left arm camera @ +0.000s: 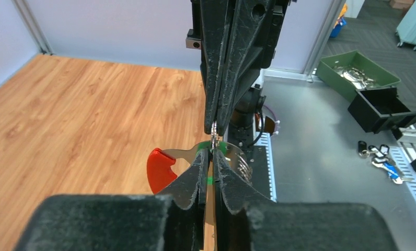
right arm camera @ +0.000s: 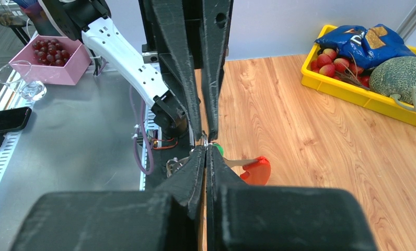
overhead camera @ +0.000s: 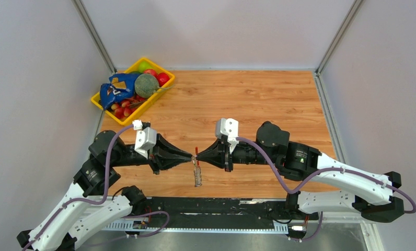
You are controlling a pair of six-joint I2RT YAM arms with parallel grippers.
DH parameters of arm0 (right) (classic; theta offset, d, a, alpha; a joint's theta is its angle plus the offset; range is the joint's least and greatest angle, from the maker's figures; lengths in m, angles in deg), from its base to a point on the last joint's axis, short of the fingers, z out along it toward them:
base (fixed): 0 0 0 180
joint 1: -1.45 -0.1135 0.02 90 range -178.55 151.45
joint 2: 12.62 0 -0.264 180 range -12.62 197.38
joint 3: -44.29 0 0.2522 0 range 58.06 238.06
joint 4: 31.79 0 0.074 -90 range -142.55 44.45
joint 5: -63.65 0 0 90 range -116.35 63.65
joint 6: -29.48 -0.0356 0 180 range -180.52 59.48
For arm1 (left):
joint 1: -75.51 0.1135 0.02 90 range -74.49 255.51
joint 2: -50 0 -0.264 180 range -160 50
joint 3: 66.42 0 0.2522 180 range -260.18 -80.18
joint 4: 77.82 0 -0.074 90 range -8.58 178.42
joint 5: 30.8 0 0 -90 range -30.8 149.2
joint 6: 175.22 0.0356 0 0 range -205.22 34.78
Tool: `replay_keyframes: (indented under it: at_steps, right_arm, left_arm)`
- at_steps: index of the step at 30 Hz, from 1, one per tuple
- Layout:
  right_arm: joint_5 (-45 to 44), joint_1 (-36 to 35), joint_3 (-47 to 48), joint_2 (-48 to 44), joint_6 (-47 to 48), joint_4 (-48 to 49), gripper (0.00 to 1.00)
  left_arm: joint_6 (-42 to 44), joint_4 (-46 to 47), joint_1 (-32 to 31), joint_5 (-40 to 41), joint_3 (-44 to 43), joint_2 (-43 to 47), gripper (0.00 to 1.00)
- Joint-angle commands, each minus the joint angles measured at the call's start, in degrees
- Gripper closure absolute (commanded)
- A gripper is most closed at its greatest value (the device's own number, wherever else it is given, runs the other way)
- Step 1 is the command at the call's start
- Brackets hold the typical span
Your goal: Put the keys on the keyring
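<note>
Here we see the two arms meeting tip to tip over the wooden table point(overhead camera: 258, 99), toward 6 o'clock of its surface, near the edge where the arms are mounted. The left gripper point(overhead camera: 191, 155) reaches in from 9 o'clock and the right gripper point(overhead camera: 199, 155) from 3 o'clock, so their fingertips almost touch.

The keyring point(overhead camera: 197, 176) hangs off the table at that meeting point. Its silvery chain dangles toward 6 o'clock, and a sliver of red shows just above the tips. From the left wrist we make out its red curved piece point(left arm camera: 160, 168) at 9 o'clock of the fingers, joined to a flat silvery part that runs in behind them.

The left gripper's jaws are nearly together, leaving only a narrow slit. In that slit we see the green cap of the green key point(left arm camera: 210, 180), which is behind the fingers, and a little more green shows past the tips.

The right gripper's jaws are pressed fully together. A thin glint of silvery metal sits at their ends, which we take to be the keyring's wire, though the contact is too small to see clearly.

At 10 o'clock on the table a yellow tray point(overhead camera: 107, 112) holds a melon point(overhead camera: 146, 85), a blue bag point(overhead camera: 116, 90) and small red fruits.
</note>
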Motion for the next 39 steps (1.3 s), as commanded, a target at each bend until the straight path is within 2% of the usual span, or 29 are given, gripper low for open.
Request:
replay_keyframes:
  at_steps: [1, 3, 7, 19, 26, 33, 39]
  right_arm:
    - [0.5, 0.1, -0.7, -2.3, -0.5, 6.4, 1.0]
    - [0.4, 0.1, -1.7, -2.9, -0.6, 8.0, 1.0]
    - [0.6, 0.1, -4.1, -4.0, -1.0, 12.3, 1.0]
    - [1.6, 0.0, -17.4, -7.0, -1.0, 41.8, 1.0]
    - [1.9, 0.0, -22.6, -7.8, -1.0, 54.0, 1.0]
    - [2.9, 0.0, -23.6, -7.5, -1.0, 58.4, 1.0]
    - [3.2, -0.2, -24.5, -5.6, -3.3, 64.9, 1.0]
  left_arm:
    - [0.1, 2.0, 0.1, -0.5, 0.2, -0.5, 0.94]
    - [0.1, 2.2, 0.1, -0.7, 0.3, -0.6, 0.98]
    - [-0.3, 2.8, 0.1, -0.8, 0.4, -0.5, 1.0]
    - [-2.4, 6.3, 0.1, 0.4, 1.2, 1.6, 1.0]
    - [-2.6, 7.4, 0.1, 1.9, 1.3, 2.8, 1.0]
    - [-2.6, 7.6, 0.1, 4.6, 0.9, 4.7, 1.0]
    - [-4.1, 9.7, 0.1, 3.7, 1.4, 5.1, 1.0]
